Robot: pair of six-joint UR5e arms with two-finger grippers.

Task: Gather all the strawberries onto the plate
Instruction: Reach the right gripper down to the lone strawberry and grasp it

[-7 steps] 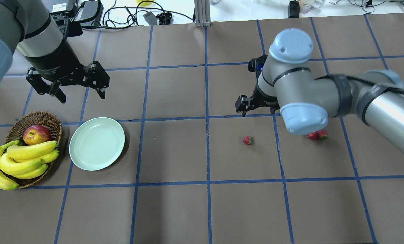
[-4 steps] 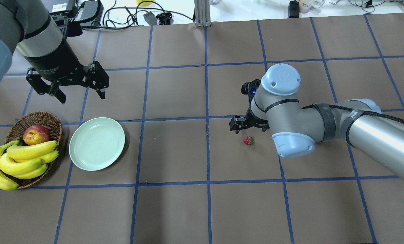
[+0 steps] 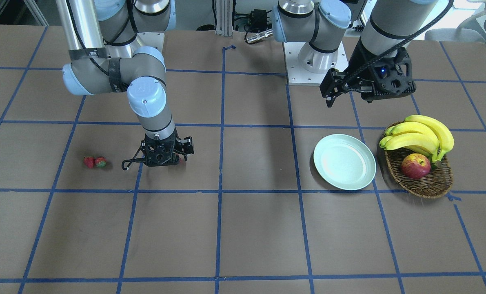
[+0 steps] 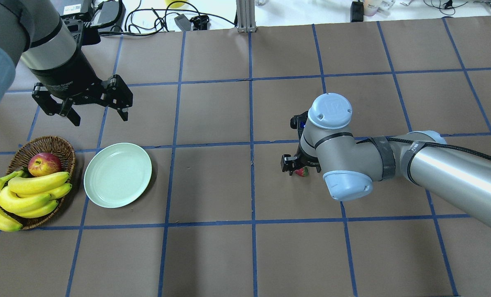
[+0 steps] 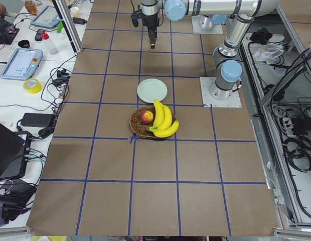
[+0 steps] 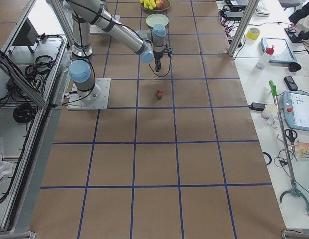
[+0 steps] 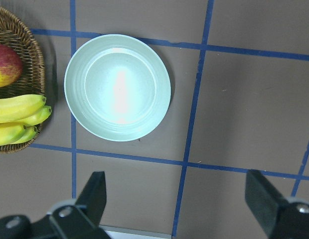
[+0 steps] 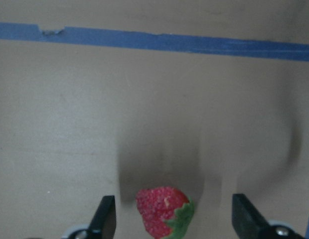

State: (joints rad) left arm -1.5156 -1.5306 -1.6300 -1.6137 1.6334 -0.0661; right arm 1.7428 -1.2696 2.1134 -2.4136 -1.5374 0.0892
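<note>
One strawberry (image 8: 163, 213) lies on the table between the open fingers of my right gripper (image 4: 297, 168), which is low over it; a sliver of the berry (image 4: 303, 172) shows in the overhead view. Two more strawberries (image 3: 94, 162) lie touching each other farther to the robot's right; my right arm hides them in the overhead view. The mint-green plate (image 4: 118, 175) is bare and sits beside the basket; it also shows in the left wrist view (image 7: 117, 87). My left gripper (image 4: 101, 117) hangs open and empty, high behind the plate.
A wicker basket (image 4: 43, 144) with an apple (image 4: 44, 163) and bananas (image 4: 31, 194) stands just left of the plate. Brown paper with blue tape lines covers the table. Cables and boxes lie beyond the far edge.
My right gripper has moved toward the near side and down onto the single strawberry. Its arm now covers the two other strawberries in the overhead view. The left arm has not moved.
</note>
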